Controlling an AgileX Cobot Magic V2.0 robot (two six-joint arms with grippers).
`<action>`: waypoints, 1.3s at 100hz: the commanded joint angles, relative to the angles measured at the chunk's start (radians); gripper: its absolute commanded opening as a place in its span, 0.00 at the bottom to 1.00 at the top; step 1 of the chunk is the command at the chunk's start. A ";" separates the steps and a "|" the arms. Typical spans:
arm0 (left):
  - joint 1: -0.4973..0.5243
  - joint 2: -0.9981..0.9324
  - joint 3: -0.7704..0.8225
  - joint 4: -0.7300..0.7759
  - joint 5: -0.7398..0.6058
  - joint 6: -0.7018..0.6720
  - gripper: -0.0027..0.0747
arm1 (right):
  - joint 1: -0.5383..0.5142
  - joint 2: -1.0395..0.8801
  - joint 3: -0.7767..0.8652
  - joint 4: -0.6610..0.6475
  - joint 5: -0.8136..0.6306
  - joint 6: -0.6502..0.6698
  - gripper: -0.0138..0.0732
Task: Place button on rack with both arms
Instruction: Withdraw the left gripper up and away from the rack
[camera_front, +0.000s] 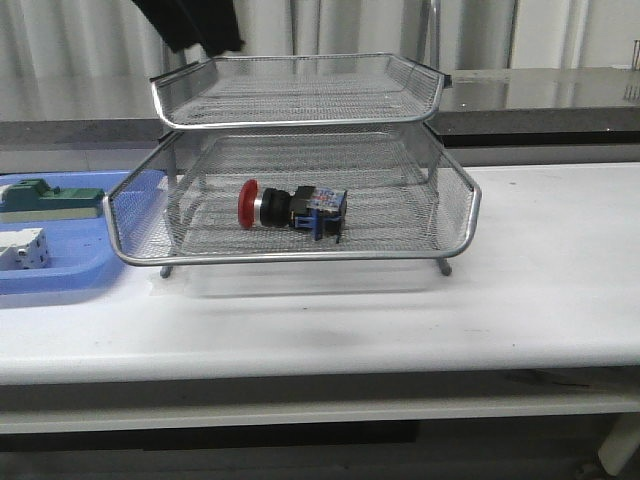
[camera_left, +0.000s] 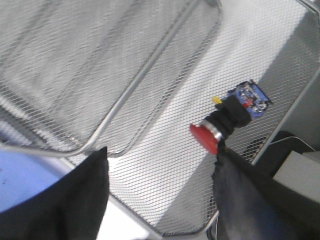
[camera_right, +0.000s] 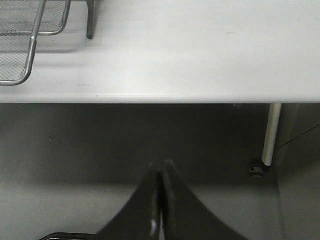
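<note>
The button lies on its side in the pulled-out bottom tray of the silver wire-mesh rack, its red cap to the left and its blue-and-black block to the right. In the left wrist view my left gripper is open and empty above that tray, with the button just beyond one fingertip and the rack's upper tray rim beside it. Part of my left arm shows above the rack's top tray. My right gripper is shut and empty, held up in front of the table edge. A rack corner shows there.
A blue plastic tray stands left of the rack, holding a green block and a white block. The white table runs right of the rack. A table leg stands below the front edge.
</note>
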 joint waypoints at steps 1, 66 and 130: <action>0.050 -0.094 -0.013 -0.023 -0.001 -0.027 0.60 | 0.000 -0.001 -0.034 -0.010 -0.054 0.002 0.08; 0.216 -0.674 0.677 -0.031 -0.563 -0.094 0.49 | 0.000 -0.001 -0.034 -0.010 -0.054 0.002 0.08; 0.216 -1.304 1.360 -0.051 -1.148 -0.163 0.49 | 0.000 -0.001 -0.034 -0.010 -0.054 0.002 0.08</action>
